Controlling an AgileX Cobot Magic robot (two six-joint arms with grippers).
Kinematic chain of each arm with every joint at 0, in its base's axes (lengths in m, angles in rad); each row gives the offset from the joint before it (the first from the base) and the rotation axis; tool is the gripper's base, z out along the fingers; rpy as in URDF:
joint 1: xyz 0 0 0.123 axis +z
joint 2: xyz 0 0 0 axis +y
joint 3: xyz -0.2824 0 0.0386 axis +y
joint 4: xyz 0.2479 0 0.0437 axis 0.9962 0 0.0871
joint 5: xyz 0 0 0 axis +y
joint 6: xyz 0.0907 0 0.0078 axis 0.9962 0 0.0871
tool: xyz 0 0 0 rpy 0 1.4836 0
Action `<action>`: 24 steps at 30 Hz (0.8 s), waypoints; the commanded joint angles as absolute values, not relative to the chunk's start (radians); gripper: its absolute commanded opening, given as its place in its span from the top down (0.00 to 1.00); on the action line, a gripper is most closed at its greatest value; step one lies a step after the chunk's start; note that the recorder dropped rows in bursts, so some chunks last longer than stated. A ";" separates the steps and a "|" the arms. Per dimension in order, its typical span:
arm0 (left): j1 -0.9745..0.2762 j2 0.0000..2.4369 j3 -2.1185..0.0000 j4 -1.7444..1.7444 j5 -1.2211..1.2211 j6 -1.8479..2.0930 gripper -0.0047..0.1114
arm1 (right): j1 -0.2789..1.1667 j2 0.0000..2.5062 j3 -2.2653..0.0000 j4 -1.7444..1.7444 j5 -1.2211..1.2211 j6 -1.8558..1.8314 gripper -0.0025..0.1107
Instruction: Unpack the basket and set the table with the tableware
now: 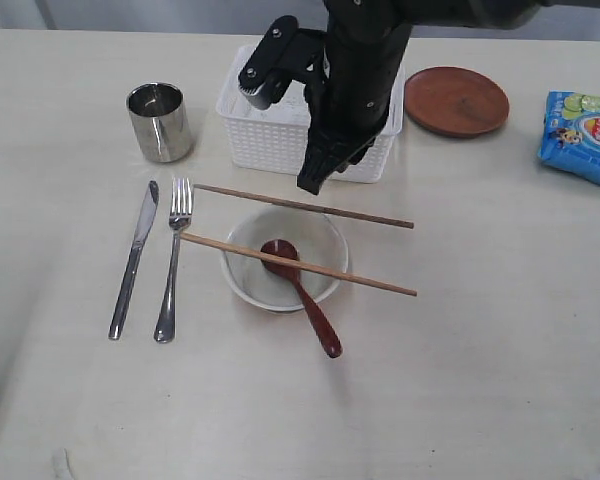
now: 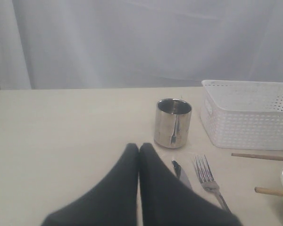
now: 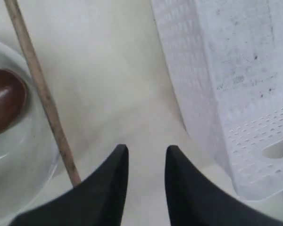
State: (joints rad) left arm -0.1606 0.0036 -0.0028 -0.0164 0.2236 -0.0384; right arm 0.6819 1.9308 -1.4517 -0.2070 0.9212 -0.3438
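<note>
Black fingers [image 3: 115, 181] of the right gripper [image 3: 147, 150] stand spread with bare tabletop between them, pinching nothing. They hang just beside the lattice wall of the basket [image 3: 236, 94] and near one end of the far chopstick [image 3: 42, 94]. On the other arm, the left gripper [image 2: 137, 147] has its fingers pressed together and empty, well above the table [image 1: 460, 380] and short of the knife [image 2: 181, 172] and fork [image 2: 203, 169].

Outward from the right fingers, the far chopstick runs along the far rim of the bowl [image 1: 242, 285]. A near chopstick [image 1: 370, 283] lies across the bowl's top, and the two are nearly parallel. Resting with its head in the bowl, the spoon [image 1: 315, 315] has its handle out over the rim. Beyond the knife the cup [image 1: 160, 122] stands upright beside the basket. The plate [image 1: 456, 100] lies on the basket's other side, well apart from the setting and near the chip bag [image 1: 583, 135]. What shows of the basket's inside is bare, so I judge the unpacking done and only the arranging left.

Both chopsticks should be light, stiff and apt to roll, so a crosswise pinch near mid-length would keep one level. With its length raised off the table, the one on the bowl offers the easier hold. The plate looks like stiff, light wood lying flat, best taken at its edge with one finger under the rim. I expect the bowl to chip if knocked and the steel pieces to be slippery
</note>
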 commanded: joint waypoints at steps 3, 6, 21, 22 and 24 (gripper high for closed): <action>-0.162 0.000 0.000 -0.019 0.213 -0.038 0.96 | 0.641 1.927 -1.452 -0.214 0.884 -0.333 0.73; -0.162 0.000 0.000 -0.019 0.213 -0.038 0.96 | 0.630 1.927 -1.452 -0.211 0.887 -0.330 0.73; -0.162 0.000 0.000 -0.019 0.213 -0.038 0.96 | 0.467 1.985 -1.452 -0.053 1.029 -0.476 0.73; -0.162 0.000 0.000 -0.019 0.213 -0.038 0.96 | 0.449 1.993 -1.452 -0.015 1.045 -0.519 0.73; -0.162 0.000 0.000 -0.019 0.213 -0.038 0.96 | 0.426 2.009 -1.452 0.023 1.070 -0.590 0.73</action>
